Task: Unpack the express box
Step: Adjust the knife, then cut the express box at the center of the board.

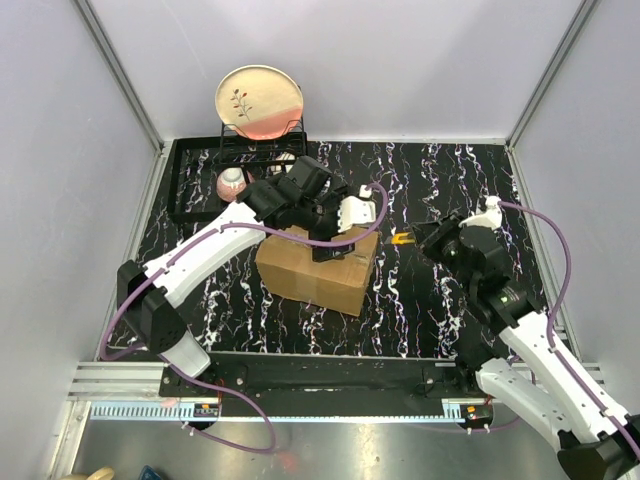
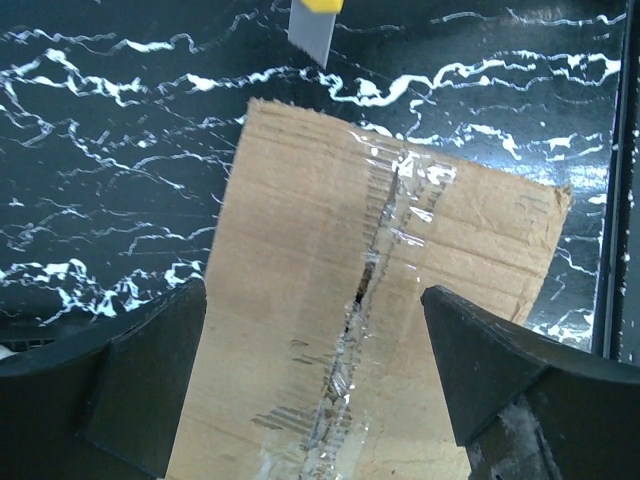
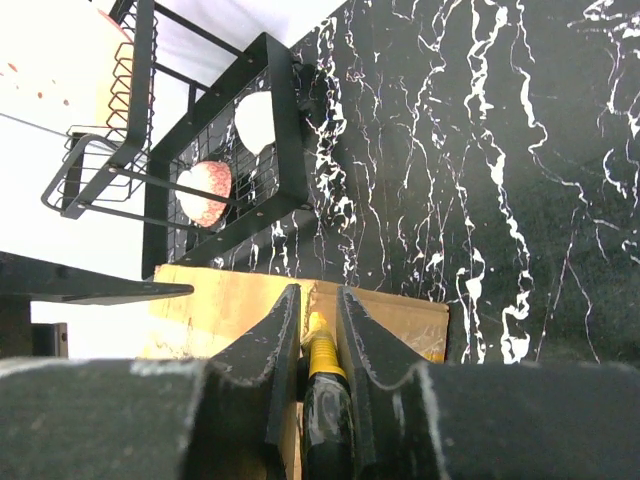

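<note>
The express box (image 1: 315, 270), a brown cardboard carton, lies mid-table with its top flaps still down. Its clear tape seam (image 2: 375, 260) is slit and ragged along the middle. My left gripper (image 2: 312, 295) hovers open just above the box top (image 2: 290, 300), one finger on each side of the seam, holding nothing. My right gripper (image 3: 318, 292) is shut on a yellow-and-black utility knife (image 3: 325, 360), just off the box's right end (image 3: 390, 315). From above, the knife (image 1: 402, 239) points left toward the box, and its blade tip (image 2: 315, 25) stops just short of the box's right end.
A black wire dish rack (image 1: 200, 165) stands at the back left with a cream-and-pink plate (image 1: 259, 102) upright in it and a pink patterned cup (image 1: 232, 184) inside. White walls enclose the black marbled table (image 1: 430, 170) on three sides.
</note>
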You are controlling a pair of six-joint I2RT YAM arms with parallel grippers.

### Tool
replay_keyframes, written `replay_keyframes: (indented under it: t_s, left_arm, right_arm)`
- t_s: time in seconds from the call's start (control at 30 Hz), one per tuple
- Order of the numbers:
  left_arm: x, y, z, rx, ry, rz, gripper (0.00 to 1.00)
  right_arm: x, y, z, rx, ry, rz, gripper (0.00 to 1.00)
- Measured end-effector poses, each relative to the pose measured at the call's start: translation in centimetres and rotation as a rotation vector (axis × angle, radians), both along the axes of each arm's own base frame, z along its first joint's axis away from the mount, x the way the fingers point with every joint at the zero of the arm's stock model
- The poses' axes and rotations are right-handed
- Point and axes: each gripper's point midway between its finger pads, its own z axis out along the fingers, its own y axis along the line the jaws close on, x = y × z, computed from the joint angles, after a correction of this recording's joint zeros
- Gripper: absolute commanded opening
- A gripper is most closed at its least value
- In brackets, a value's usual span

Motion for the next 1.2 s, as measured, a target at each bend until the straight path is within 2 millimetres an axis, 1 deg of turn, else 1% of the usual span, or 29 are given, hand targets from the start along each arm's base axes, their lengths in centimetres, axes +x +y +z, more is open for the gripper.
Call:
replay_keyframes:
  t_s: [0.07,0.13,0.17,0.27,0.37,0.5,0.67,0.93,1.2]
  left_arm:
    - [-0.4,0.2,-0.7,0.014,0.020,-0.005,0.95]
    - [-0.8,0.3,-1.1,0.022,0.041,-0.014,0.95]
    - [-1.0,0.4,-1.2,0.024,0.051,-0.018,0.98]
    - [-2.2,0.6,-1.4,0.029,0.101,-0.039,0.99]
    - [-3.7,1.1,-1.6,0.042,0.163,-0.064,0.99]
    - [-5.6,1.8,-1.1,0.039,0.215,-0.107,0.99]
    - [-6.8,2.1,-0.6,0.027,0.233,-0.146,0.99]
    - [-7.2,1.9,-1.7,0.040,0.236,-0.160,0.99]
    - [-6.5,1.9,-3.3,0.065,0.206,-0.135,0.99]
  right_arm:
    - [-0.5,-0.2,-0.5,0.032,0.004,-0.009,0.00]
    - [-0.7,0.1,-1.2,0.060,0.022,-0.006,0.00]
    - [-0.7,0.2,-1.6,0.067,0.033,-0.006,0.00]
    - [-0.8,0.6,-3.3,0.087,0.081,-0.001,0.00]
    - [-1.0,0.7,-4.0,0.102,0.100,-0.001,0.00]
    - [-1.1,0.8,-3.6,0.126,0.090,-0.004,0.00]
    - [-1.0,0.8,-2.9,0.154,0.070,-0.007,0.00]
    - [-0.7,1.0,-2.1,0.184,0.045,-0.008,0.00]
    - [-0.2,1.4,-2.3,0.201,0.036,-0.004,0.00]
